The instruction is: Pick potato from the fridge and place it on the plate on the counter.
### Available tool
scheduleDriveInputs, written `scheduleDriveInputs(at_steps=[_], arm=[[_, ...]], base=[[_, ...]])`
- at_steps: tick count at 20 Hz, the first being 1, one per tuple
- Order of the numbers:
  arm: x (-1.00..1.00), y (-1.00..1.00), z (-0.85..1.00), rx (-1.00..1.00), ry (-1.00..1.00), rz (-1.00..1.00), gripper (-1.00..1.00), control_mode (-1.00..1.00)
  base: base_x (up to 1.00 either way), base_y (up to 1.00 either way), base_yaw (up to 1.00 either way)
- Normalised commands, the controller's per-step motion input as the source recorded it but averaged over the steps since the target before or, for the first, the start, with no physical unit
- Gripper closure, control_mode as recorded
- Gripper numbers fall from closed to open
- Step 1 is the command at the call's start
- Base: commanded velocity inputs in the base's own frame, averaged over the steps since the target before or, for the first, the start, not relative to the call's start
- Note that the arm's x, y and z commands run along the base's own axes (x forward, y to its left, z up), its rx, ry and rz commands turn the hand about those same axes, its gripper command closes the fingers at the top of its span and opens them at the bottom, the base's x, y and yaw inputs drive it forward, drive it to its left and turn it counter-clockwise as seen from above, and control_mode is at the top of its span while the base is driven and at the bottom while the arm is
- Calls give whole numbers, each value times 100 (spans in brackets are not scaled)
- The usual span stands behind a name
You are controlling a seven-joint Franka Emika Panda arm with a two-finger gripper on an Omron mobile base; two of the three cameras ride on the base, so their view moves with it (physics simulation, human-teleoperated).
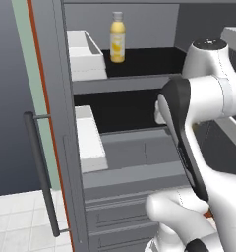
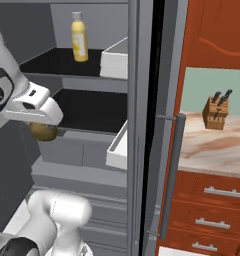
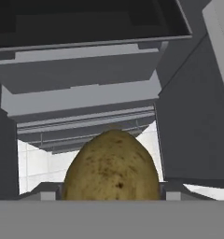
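At the far left of the left base view, the long dark bar handle of the fridge door is seen, standing upright. Just to its right, two white bins are mounted one above the other on the inner side. Further right, a yellow bottle with a white cap is set upright on the upper dark shelf.

In the right base view, the tool is held out in front of the lower shelf, above the grey drawers. The potato is seen just beneath the white hand, off the shelf and clear of the drawers. In the hand view, the potato is seated between the two finger bases, so the tool is taken to be closed on it, though the fingertips themselves are hidden.

To the right of the fridge, the beige marbled tabletop is seen over reddish-brown drawers with silver handles. A wooden knife block is set on it near the back wall. At the far right edge, a pale sliver is visible on the tabletop; what it is cannot be told.
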Motion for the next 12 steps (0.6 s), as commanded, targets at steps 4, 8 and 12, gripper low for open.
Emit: scheduleDriveInputs(at_steps=[4, 8, 12], arm=[[0, 0, 0, 0, 0, 0, 100, 100], [0, 0, 0, 0, 0, 0, 100, 100], [0, 0, 0, 0, 0, 0, 100, 100]], base=[[-63, 0, 0], [-68, -4, 0], [-50, -30, -2]])
